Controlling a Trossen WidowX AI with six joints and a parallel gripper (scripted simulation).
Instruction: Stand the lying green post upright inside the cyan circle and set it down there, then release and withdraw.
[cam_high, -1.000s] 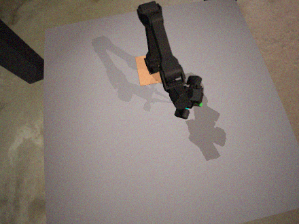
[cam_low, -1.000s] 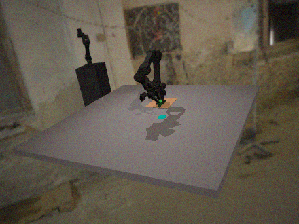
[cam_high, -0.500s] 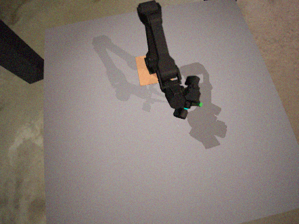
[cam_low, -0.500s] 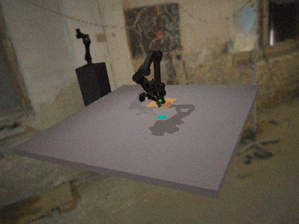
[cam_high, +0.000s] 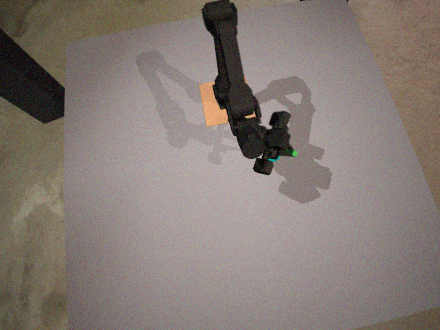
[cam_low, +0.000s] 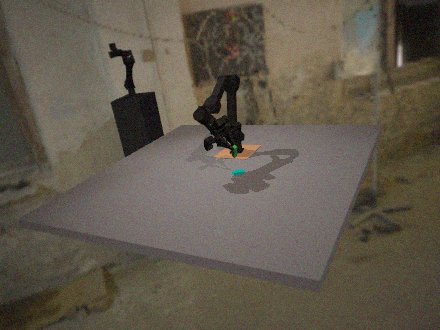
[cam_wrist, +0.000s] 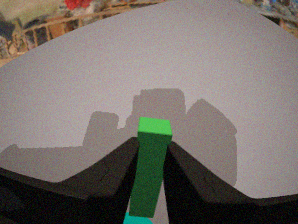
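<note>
My gripper (cam_high: 281, 151) (cam_low: 230, 144) (cam_wrist: 152, 147) is shut on the green post (cam_high: 294, 153) (cam_low: 233, 149) (cam_wrist: 150, 169) and holds it above the grey table (cam_high: 150, 225) (cam_low: 200, 225) (cam_wrist: 100, 83). In the exterior view the post looks close to upright and clear of the table top. The cyan circle (cam_low: 238, 173) (cam_high: 273, 159) lies flat on the table below the post. In the wrist view the post's lower end overlaps the circle. In the top view the arm hides most of the circle.
An orange square pad (cam_high: 210, 107) (cam_low: 247, 150) lies on the table by the arm's base, behind the circle. A dark pedestal (cam_high: 25, 85) (cam_low: 137, 120) with a second small arm stands off the table's far left edge.
</note>
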